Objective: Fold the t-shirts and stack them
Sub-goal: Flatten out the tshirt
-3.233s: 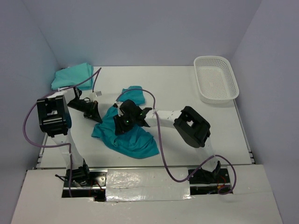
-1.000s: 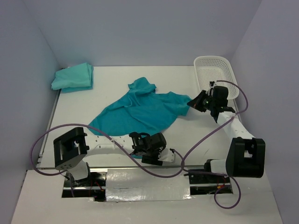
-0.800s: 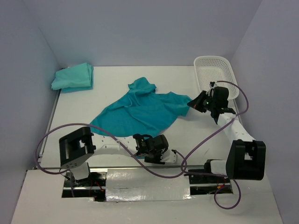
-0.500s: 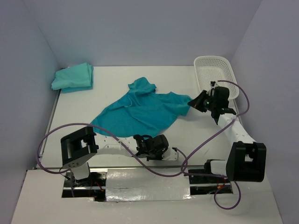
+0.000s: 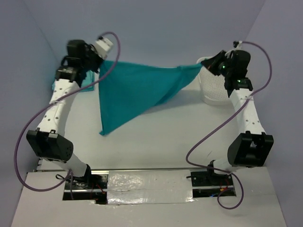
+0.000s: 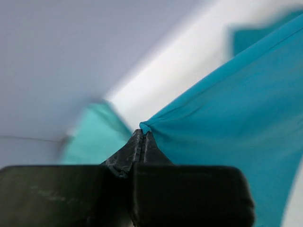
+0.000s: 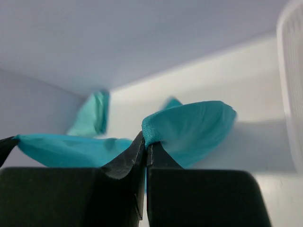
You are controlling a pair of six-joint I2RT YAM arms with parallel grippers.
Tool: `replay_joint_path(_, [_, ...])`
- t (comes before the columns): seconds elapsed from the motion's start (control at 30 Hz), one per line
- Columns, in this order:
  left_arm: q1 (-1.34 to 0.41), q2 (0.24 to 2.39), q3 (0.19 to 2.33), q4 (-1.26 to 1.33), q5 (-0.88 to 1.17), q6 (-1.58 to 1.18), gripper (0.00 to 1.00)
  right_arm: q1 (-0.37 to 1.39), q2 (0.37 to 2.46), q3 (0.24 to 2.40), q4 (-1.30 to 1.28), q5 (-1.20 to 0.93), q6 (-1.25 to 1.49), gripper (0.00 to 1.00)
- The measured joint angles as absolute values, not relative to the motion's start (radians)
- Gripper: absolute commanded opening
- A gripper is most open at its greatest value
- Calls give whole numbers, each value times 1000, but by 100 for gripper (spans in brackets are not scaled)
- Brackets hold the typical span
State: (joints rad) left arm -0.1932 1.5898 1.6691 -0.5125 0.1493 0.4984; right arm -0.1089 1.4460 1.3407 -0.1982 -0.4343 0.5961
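Note:
A teal t-shirt (image 5: 137, 90) hangs stretched in the air between both raised arms, its lower corner drooping toward the table. My left gripper (image 5: 100, 63) is shut on its left corner; in the left wrist view the jaws (image 6: 143, 133) are pressed together on the cloth (image 6: 227, 123). At the right end my right gripper (image 5: 205, 66) is shut on the other corner, and the right wrist view shows the fabric (image 7: 194, 125) bunched at its closed tips (image 7: 146, 137). A second, greener t-shirt (image 5: 88, 77) lies folded at the back left, mostly hidden behind the left arm.
A white lattice basket (image 5: 211, 89) stands at the back right, just below the right gripper, its rim (image 7: 291, 71) close beside it in the right wrist view. The folded t-shirt (image 7: 92, 116) lies by the back wall. Grey walls enclose the white table (image 5: 170, 137).
The t-shirt lay spread on the table; now it hangs in the air. The left gripper closed on its near edge and swung up to the back left. The right arm rose too.

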Motion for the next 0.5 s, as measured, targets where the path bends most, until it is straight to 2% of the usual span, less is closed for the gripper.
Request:
replay_joint_path(0.13, [-8, 1587, 1906, -425, 221, 487, 0, -113, 1462, 1558, -147, -403, 677, 0])
replay_joint_path(0.3, [66, 1597, 2065, -335, 327, 440, 0, -106, 1484, 1789, -113, -417, 724, 0])
replay_joint_path(0.43, [75, 1587, 2087, -313, 391, 452, 0, -105, 1392, 1702, -96, -415, 704, 0])
replay_joint_path(0.5, [78, 1519, 1959, -310, 421, 485, 0, -94, 1287, 1529, -82, -404, 684, 0])
